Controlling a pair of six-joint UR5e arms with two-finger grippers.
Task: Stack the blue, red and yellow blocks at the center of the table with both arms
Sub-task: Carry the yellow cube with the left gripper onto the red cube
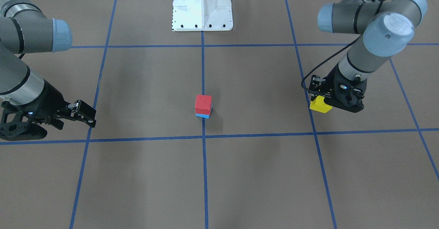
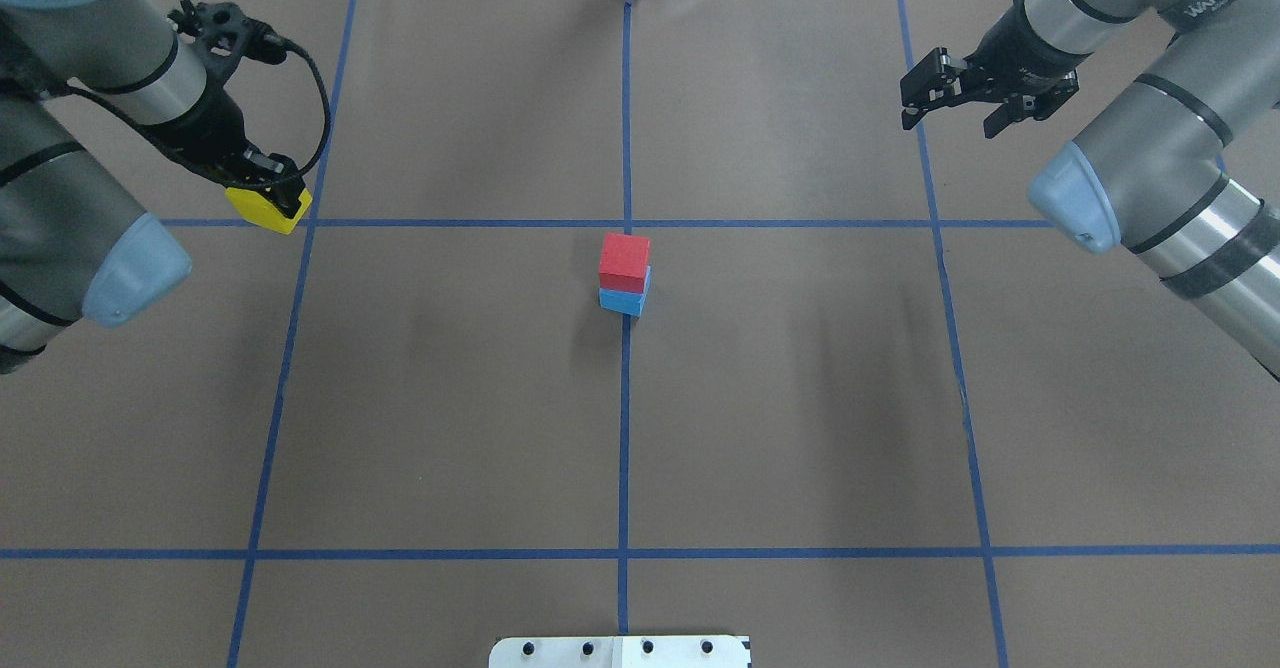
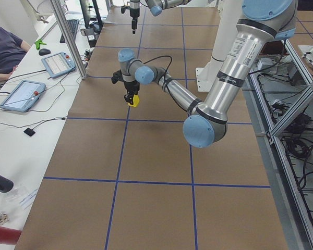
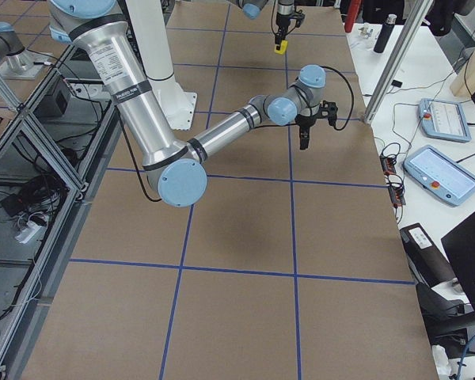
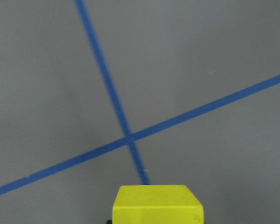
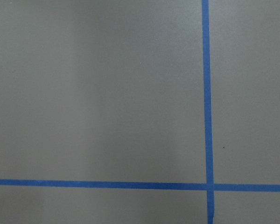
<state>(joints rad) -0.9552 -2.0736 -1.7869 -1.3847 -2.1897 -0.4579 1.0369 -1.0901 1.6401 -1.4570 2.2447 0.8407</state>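
Observation:
A red block (image 1: 203, 103) sits on a blue block (image 1: 203, 115) at the table's centre, on the middle tape line; the overhead view shows the red block (image 2: 624, 261) on top of the blue block (image 2: 622, 301). My left gripper (image 1: 325, 101) is shut on a yellow block (image 1: 320, 105) and holds it high over a tape crossing, far to the stack's side. The overhead view (image 2: 268, 198) and left wrist view show the same yellow block (image 5: 157, 205). My right gripper (image 1: 83, 114) is open and empty, out at the opposite side (image 2: 955, 100).
The white robot base (image 1: 202, 6) stands at the table's edge behind the stack. Blue tape lines (image 2: 625, 398) grid the brown table. An operators' desk with tablets (image 3: 21, 94) and a seated person (image 3: 5, 49) runs along the far side.

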